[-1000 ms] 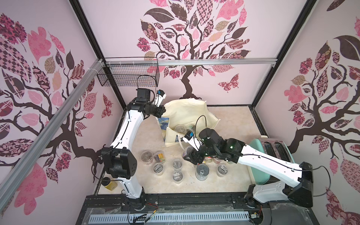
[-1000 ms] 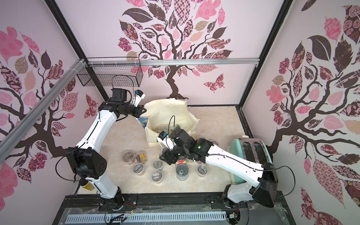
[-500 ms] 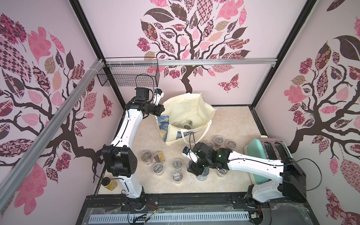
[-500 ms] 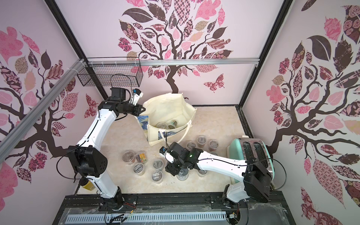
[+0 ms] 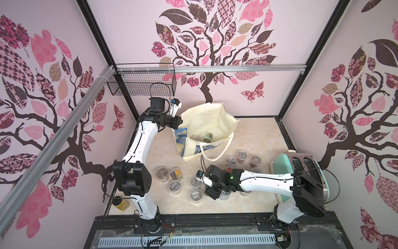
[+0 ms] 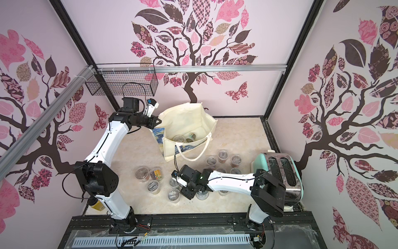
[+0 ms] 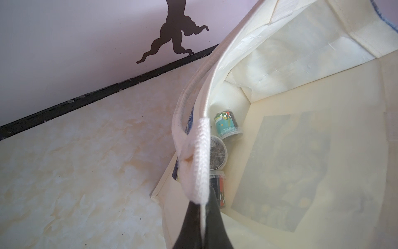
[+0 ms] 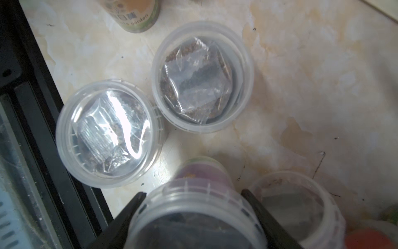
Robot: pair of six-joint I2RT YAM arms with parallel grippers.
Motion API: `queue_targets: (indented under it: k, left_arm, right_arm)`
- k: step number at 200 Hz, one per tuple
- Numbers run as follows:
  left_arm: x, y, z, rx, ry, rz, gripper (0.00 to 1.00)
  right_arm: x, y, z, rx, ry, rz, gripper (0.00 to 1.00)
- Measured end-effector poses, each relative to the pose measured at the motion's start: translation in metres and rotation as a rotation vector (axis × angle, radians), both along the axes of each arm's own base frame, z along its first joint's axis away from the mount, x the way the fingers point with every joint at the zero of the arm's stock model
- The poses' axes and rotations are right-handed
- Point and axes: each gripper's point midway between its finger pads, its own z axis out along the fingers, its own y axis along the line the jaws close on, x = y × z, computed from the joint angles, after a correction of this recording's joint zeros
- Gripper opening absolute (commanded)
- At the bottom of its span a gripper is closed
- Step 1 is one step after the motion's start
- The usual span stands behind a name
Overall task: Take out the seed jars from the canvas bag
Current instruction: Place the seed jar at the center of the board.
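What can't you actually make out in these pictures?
- Left wrist view: the white rope handle hides part of the small clear seed jars inside the cream canvas bag, so their count is unsure.
- Right wrist view: the clear lidded jar in the right hand is blurred and cut off by the frame edge.

About fifteen seed jars [image 5: 162,172]; one canvas bag [image 5: 206,120]

Only "garden" reads on the label of one seed jar [image 8: 137,16] (letters before it unclear).
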Motion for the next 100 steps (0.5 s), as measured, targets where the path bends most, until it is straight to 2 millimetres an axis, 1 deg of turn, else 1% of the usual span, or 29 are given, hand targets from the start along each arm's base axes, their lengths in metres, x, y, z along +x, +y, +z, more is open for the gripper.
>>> queue_targets:
  k: [17, 57, 63, 68, 100]
  left_arm:
    - [-0.004, -0.001, 0.000, -0.007, 0.001, -0.008, 0.00]
    - [-0.009, -0.004, 0.000, -0.015, 0.000, -0.032, 0.00]
    - [-0.010, -0.005, 0.000, -0.016, 0.000, -0.040, 0.00]
    - [-0.011, -0.006, 0.000, -0.016, -0.001, -0.046, 0.00]
    - [-0.016, -0.009, 0.001, -0.020, -0.007, -0.080, 0.00]
  right_arm:
    - [-0.002, 0.000, -0.004, -0.013, 0.004, 0.005, 0.73]
    - [-0.003, -0.002, -0.005, -0.020, 0.008, 0.006, 0.83]
    - [-0.003, -0.002, -0.004, -0.024, 0.010, 0.007, 0.87]
    - [-0.003, -0.001, -0.003, -0.023, 0.010, 0.006, 0.88]
    - [0.000, 0.006, 0.013, 0.007, -0.004, 0.010, 0.90]
